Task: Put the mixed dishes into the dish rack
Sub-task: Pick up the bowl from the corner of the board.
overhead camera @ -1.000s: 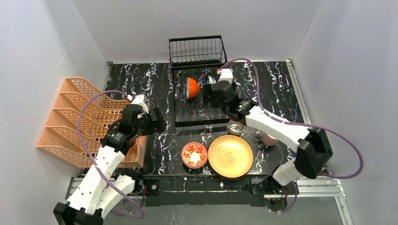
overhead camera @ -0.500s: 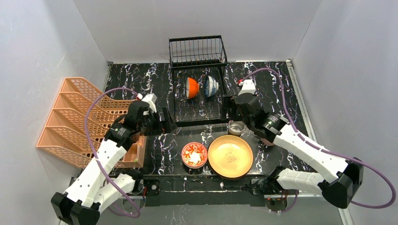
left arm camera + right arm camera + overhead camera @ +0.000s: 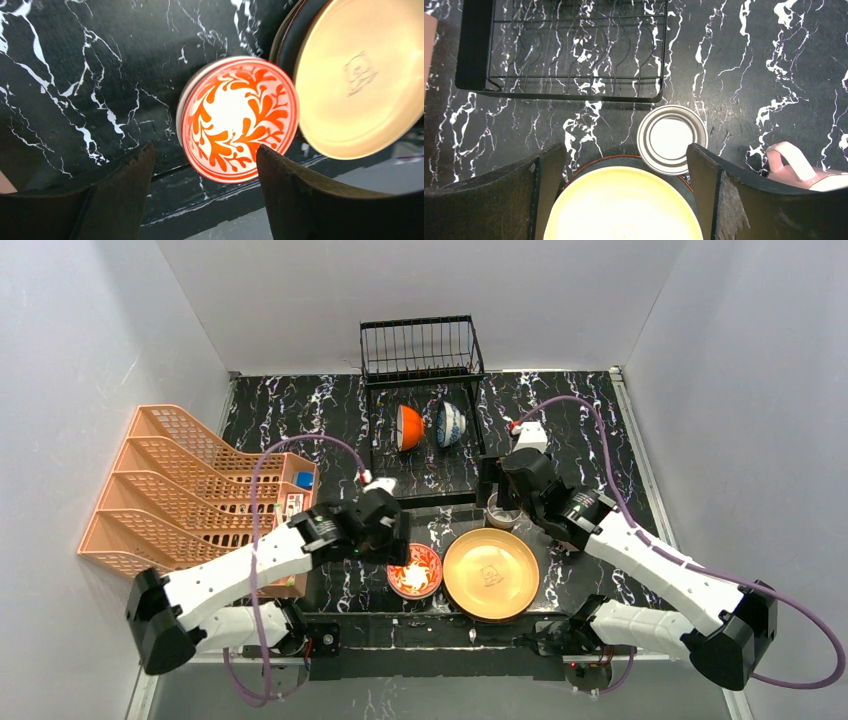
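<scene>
A red floral bowl (image 3: pixel 415 570) sits near the table's front edge, beside a yellow plate (image 3: pixel 490 573) stacked on a darker plate (image 3: pixel 624 161). My left gripper (image 3: pixel 398 545) hovers open at the bowl's left side. In the left wrist view the red floral bowl's (image 3: pixel 237 120) near rim lies between the left gripper's (image 3: pixel 205 150) spread fingertips, untouched. My right gripper (image 3: pixel 492 490) hangs open above a steel cup (image 3: pixel 672 139). A pink mug (image 3: pixel 799 170) lies to the right. The black wire dish rack (image 3: pixel 420 350) holds an orange bowl (image 3: pixel 408 427) and a blue-patterned bowl (image 3: pixel 450 424) on edge.
An orange plastic lattice rack (image 3: pixel 190 490) stands along the left wall, with a small brown box by its near end. White walls close in the table on three sides. The rack's low front bar (image 3: pixel 569 92) lies just beyond the steel cup.
My left arm swung from the orange rack to the red floral bowl, its jaws narrowing a little. My right arm drew back from the rack, leaving the blue-patterned bowl there, and now hangs over the steel cup.
</scene>
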Tool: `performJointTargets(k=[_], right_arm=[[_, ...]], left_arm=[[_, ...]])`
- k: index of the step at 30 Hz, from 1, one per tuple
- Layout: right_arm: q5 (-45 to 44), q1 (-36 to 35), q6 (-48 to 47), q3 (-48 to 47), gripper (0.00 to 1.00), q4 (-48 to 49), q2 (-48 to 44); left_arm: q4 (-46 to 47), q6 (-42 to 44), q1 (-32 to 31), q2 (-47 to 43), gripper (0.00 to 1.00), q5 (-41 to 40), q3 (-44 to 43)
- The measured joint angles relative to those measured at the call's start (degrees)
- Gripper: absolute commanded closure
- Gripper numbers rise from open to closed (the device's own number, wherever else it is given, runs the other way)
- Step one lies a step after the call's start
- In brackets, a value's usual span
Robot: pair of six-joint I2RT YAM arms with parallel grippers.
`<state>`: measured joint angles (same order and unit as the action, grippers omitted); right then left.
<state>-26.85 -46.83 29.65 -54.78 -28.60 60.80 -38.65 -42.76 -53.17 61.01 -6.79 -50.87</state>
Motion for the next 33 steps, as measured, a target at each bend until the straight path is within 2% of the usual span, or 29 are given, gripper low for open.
performJointTargets(k=[4,8,10,20,33], right_arm=[[0.04,0.00,0.00,0.87,0.01,0.02,0.44],[0.09,0.00,0.07,1.99,0.01,0.07,0.42],[0.17,0.00,0.13,2.47,0.01,0.04,0.42],[0.20,0.00,0.17,3.04,0.01,0.02,0.42],[0.70,0.00,0.42,3.04,0.02,0.02,1.51]], left_arm=[[-3.26,-1.73,-6.67,7.76,0.38,-5.46,-2.93],[-5.29,-2.64,-9.86,12.09,0.46,-9.40,-5.66],[-5.84,-2.89,-10.45,12.85,0.49,-10.62,-6.34],[-9.20,-3.58,-10.78,13.51,0.54,-15.02,-6.62],[-6.38,-3.76,-10.78,13.70,0.71,-13.92,-2.95]])
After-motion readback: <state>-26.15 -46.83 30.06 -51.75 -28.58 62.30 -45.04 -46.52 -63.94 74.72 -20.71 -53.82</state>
